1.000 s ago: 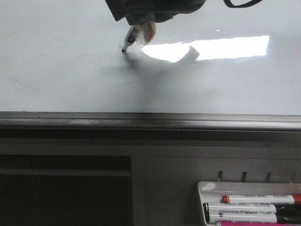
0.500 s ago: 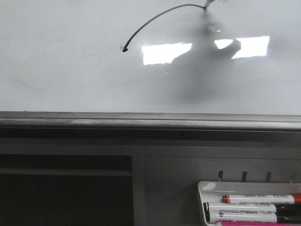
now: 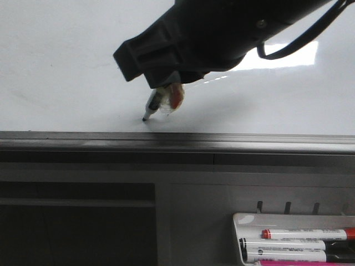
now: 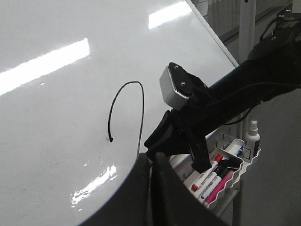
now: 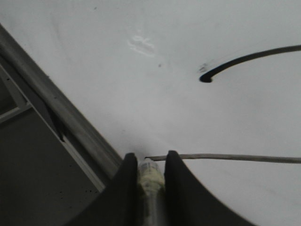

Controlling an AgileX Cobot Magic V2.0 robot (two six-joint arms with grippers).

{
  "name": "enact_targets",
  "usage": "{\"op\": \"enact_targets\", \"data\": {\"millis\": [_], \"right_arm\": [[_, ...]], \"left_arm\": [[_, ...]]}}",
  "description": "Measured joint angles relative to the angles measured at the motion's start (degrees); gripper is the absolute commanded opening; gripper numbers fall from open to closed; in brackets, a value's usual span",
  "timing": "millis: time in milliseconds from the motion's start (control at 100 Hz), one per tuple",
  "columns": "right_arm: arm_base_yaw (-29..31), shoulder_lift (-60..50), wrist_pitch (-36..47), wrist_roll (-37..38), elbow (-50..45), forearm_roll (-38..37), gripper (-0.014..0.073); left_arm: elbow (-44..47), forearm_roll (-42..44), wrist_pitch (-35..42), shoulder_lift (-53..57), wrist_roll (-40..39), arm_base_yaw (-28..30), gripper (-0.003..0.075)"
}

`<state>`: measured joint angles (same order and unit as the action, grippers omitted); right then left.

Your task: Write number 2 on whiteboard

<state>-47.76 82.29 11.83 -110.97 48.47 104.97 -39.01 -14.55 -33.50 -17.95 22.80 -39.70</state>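
The whiteboard (image 3: 61, 66) is glossy white with a grey metal edge (image 3: 166, 141). My right gripper (image 3: 165, 98) is shut on a marker (image 3: 151, 105), whose tip touches the board just above that edge. In the right wrist view the gripper (image 5: 150, 159) grips the marker (image 5: 150, 181). A thin line (image 5: 225, 157) runs from the tip, and the stroke's thick starting end (image 5: 205, 78) shows above it. In the left wrist view the number 2's stroke (image 4: 127, 84) is a rounded loop with a long line down; the arm hides it in the front view. My left gripper (image 4: 151, 157) is shut and empty, off the board.
A white marker tray (image 3: 239, 220) below the board at the right holds a few markers (image 3: 305, 234). It also shows in the left wrist view (image 4: 237, 172), with a small spray bottle (image 4: 252, 139) beside it. A bright light reflection (image 3: 288, 55) lies on the board.
The marker went from the stroke's start up and right, drawing the arc, then down to the board's lower edge. The right arm now covers the stroke in the front view.
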Motion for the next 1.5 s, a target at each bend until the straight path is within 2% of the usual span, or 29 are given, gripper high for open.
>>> {"op": "enact_targets", "data": {"millis": [260, 600, 800, 870, 960, 1030, 1120, 1190, 1350, 1500], "right_arm": [[-0.99, -1.62, 5.95, 1.04, -0.08, 0.0, -0.0078], [-0.11, -14.47, 29.92, 1.06, -7.3, 0.26, -0.0078], [0.12, -18.63, 32.56, 1.06, -9.46, 2.04, -0.0078], [0.12, -20.65, 29.06, 1.06, -9.46, 2.75, -0.0078], [-1.0, -24.47, 15.95, 1.06, -8.43, 2.75, -0.0078], [-1.53, -26.18, 1.09, 1.06, -7.06, 2.22, -0.0078], [-1.92, -26.06, -16.68, 1.18, -5.3, -0.57, -0.0078], [-2.04, -24.73, -26.27, 3.23, -4.1, -4.73, -0.0078], [-2.04, -20.37, -36.58, 12.82, -1.69, -19.84, -0.0078], [-2.04, -17.45, -42.54, 15.42, -0.04, -24.81, -0.0078]], "left_arm": [[0.0, 0.0, 0.0, 0.0, 0.0, 0.0, -0.002], [0.0, 0.99, 0.0, 0.0, -0.09, 0.0, -0.002], [0.0, 0.99, 0.0, 0.0, -0.09, 0.0, -0.002], [0.0, 0.99, 0.25, 0.0, -0.09, 0.0, -0.002], [0.0, 0.99, 1.2, 0.0, -0.09, 0.0, 0.0018], [0.0, 0.99, 1.87, -0.12, -0.09, 0.0, 0.0129], [-0.62, -0.06, 1.13, -1.81, 0.04, 0.0, 0.0343], [-2.08, -1.94, -1.28, -4.44, 1.61, 0.0, 0.0429], [-7.87, -8.0, -11.09, -12.53, 11.57, 0.0, 0.0439], [-12.95, -11.84, -19.09, -19.94, 18.95, 0.0, 0.0438]]}}
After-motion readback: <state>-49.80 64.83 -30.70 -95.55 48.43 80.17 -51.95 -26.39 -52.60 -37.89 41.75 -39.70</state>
